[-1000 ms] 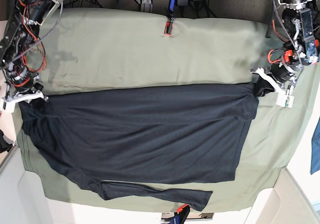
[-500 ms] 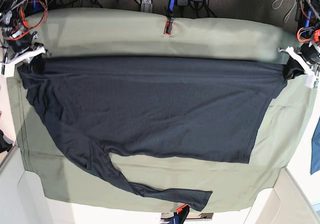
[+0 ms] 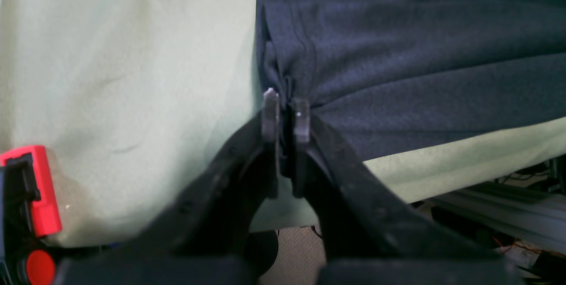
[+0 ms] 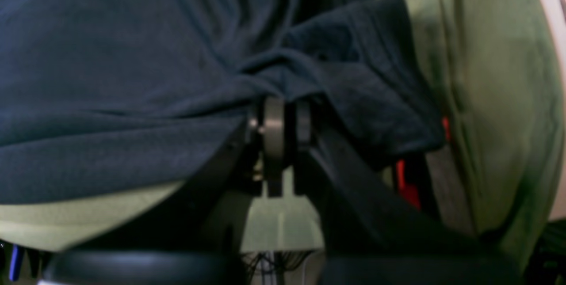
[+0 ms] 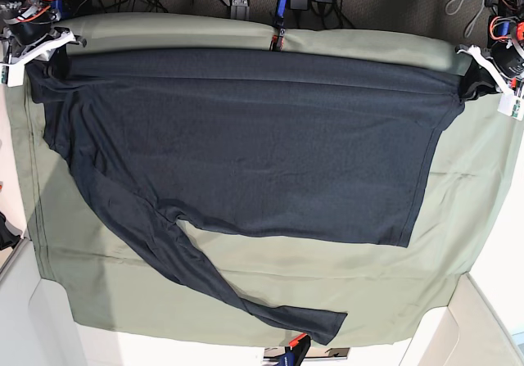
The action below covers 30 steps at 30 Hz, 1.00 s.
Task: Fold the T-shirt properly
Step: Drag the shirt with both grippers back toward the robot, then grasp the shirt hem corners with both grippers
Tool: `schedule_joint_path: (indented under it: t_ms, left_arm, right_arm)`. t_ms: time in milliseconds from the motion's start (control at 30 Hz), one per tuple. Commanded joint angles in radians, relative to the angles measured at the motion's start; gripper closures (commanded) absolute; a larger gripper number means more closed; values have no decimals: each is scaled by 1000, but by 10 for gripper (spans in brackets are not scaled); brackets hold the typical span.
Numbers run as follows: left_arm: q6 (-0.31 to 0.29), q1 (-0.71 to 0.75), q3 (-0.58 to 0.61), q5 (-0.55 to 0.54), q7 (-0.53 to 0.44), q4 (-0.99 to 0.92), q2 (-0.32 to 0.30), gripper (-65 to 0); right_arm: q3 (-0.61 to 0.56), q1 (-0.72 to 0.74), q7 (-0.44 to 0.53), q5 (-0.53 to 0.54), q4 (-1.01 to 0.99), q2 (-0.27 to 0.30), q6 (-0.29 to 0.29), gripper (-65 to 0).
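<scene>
The dark navy T-shirt (image 5: 246,153) lies spread flat over the olive-green cloth (image 5: 246,284), its upper edge stretched taut along the table's far side. My left gripper (image 5: 479,75) is shut on the shirt's hemmed corner at the far right; up close the fingertips (image 3: 283,104) pinch bunched fabric (image 3: 398,55). At the far left my right gripper (image 5: 53,51) is shut on the other corner, where dark folds (image 4: 110,77) gather at the gripper (image 4: 283,117). One long sleeve (image 5: 270,313) trails diagonally to the near edge.
A red and blue clamp (image 5: 278,34) holds the green cloth at the far edge, and another (image 5: 295,351) sits at the near edge. A red clamp (image 3: 31,196) shows beside the left arm. Cables and frame parts lie behind the table.
Both grippers have carried the shirt's upper edge from mid-table to the far edge, pulling the body along. The sleeve has straightened along the near left.
</scene>
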Motion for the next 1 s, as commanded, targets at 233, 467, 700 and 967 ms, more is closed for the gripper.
schedule_joint_path:
  t_ms: [233, 467, 700, 967]
  left_arm:
    - [-2, 1, -13, -2, -47, 14, -22, -69]
    - [-2, 1, -13, -3, -11, 14, -23, -318]
    - [-2, 0, -65, -38, 8, 14, -23, -318]
    - [-2, -8, -154, -175, 6, 14, -76, -318]
  right_arm:
    - [9, -1, 42, 2, 17, 14, -4, -287]
    - [16, -1, 41, 2, 18, 14, -7, -287]
    - [92, 5, 50, 30, 31, 18, -7, -287]
    - [138, 97, 76, 41, 39, 76, -16, -287]
